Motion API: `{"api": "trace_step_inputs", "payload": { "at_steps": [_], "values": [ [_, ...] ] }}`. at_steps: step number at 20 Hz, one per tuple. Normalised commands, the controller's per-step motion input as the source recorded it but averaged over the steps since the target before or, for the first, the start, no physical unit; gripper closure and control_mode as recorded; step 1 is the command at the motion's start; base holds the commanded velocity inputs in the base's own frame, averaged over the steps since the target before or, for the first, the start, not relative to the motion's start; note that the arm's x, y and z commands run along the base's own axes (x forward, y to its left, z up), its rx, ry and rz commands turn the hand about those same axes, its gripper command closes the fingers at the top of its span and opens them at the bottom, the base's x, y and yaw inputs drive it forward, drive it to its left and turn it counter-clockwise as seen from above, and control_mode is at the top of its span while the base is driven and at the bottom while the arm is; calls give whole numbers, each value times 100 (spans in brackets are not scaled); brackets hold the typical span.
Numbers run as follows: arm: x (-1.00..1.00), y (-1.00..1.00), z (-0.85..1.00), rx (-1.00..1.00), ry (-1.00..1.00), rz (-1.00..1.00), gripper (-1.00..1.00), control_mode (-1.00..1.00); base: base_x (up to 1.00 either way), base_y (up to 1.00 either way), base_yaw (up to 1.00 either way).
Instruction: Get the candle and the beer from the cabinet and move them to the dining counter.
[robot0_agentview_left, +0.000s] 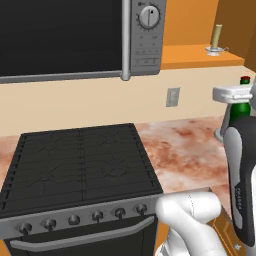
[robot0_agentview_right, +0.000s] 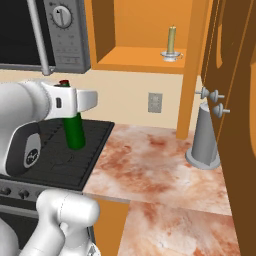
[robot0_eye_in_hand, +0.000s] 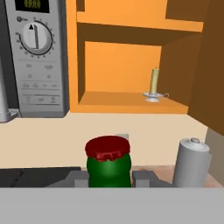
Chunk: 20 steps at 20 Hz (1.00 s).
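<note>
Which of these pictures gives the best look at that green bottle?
The right base view: the beer hangs clear, its body showing under the pincer. The hand view shows just its red cap and shoulders; the left base view a sliver behind the arm.

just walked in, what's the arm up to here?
The gripper is shut on the beer, holding it upright by the neck in the air to the right of the stove, outside the cabinet. The candle stands in its small holder on the cabinet shelf, door open. A grey canister sits on the marbled counter below. Neither item is at the dining counter yet.
</note>
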Motion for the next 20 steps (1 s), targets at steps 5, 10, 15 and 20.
{"api": "trace_step_inputs", "payload": {
  "at_steps": [5, 10, 15, 20],
  "values": [
    [0, 7, 0, 0, 0, 1, 100, -100, 0, 0, 0],
    [0, 0, 0, 7, 5, 0, 100, -100, 0, 0, 0],
    [0, 4, 0, 1, 6, 0, 100, -100, 0, 0, 0],
    [0, 0, 0, 0, 0, 0, 100, -100, 0, 0, 0]
  ]
}}
